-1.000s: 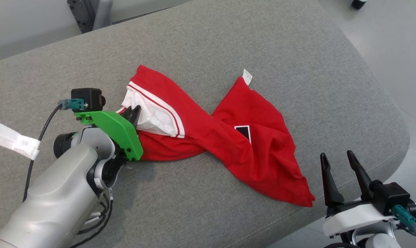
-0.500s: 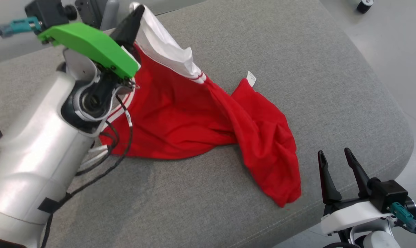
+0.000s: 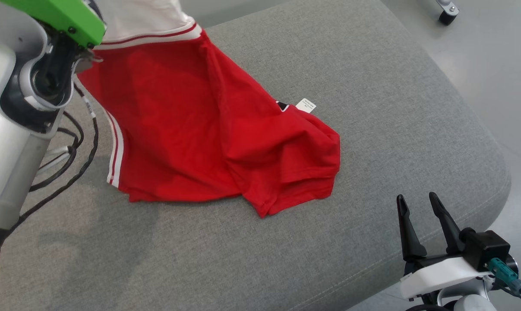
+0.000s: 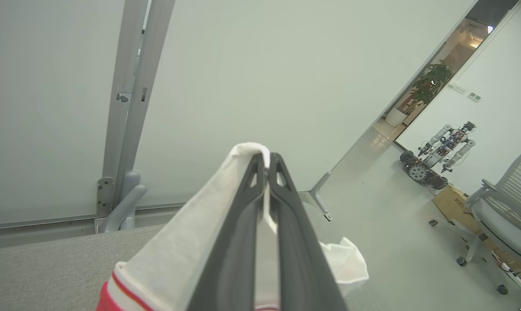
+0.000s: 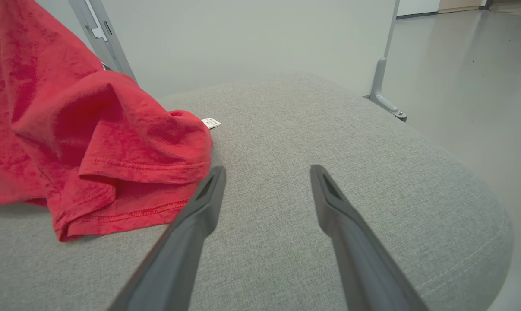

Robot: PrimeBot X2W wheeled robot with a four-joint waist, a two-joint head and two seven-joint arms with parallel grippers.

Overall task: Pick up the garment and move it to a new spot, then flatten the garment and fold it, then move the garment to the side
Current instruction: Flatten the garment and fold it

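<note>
The garment is a red shirt with a white part and white-and-red stripes. It hangs from the upper left of the head view, and its lower half drags on the grey cushion. My left gripper is shut on the garment's white fabric, raised high above the cushion. Its green mount shows at the top left of the head view. My right gripper stands open at the lower right, near the cushion's front edge, with nothing between its fingers. In the right wrist view the garment's hem lies just left of that open gripper.
The cushion's rounded edge drops to the pale floor on the right. A caster wheel sits on the floor at the top right. Black cables hang from my left arm. The left wrist view shows another robot and an office chair.
My left gripper closed on the garment's white part and lifted it up and away, pulling the red cloth upright and dragging its lower end leftward. The right gripper has stayed put.
</note>
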